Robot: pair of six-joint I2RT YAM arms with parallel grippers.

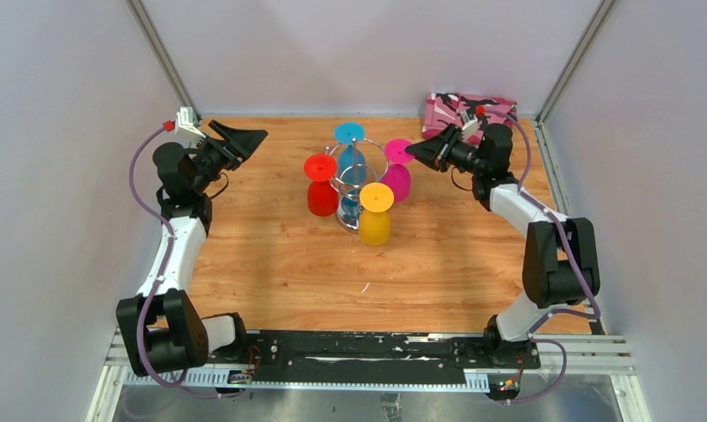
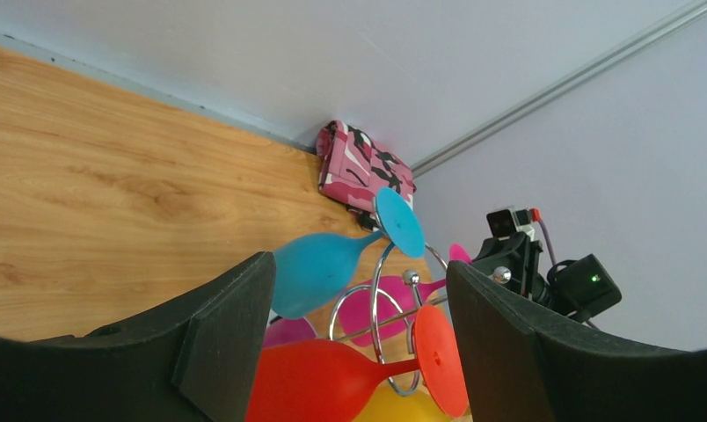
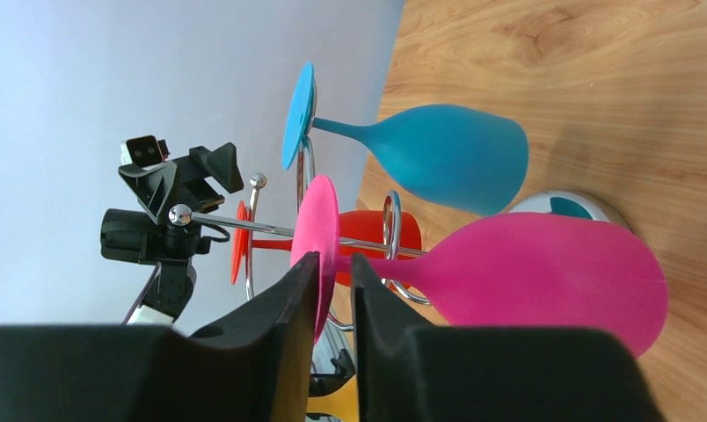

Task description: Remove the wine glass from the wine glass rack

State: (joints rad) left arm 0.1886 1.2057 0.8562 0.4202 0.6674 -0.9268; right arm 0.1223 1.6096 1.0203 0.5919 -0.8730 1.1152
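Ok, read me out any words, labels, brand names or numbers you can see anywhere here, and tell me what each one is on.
No readable text anywhere.
Pink, black and white patterned pouch: pattern only, no letters.
Shiny chrome wire wine glass rack: plain.
Opaque pink wine glass: plain.
Black rail at the arm bases: any marks too small to read.
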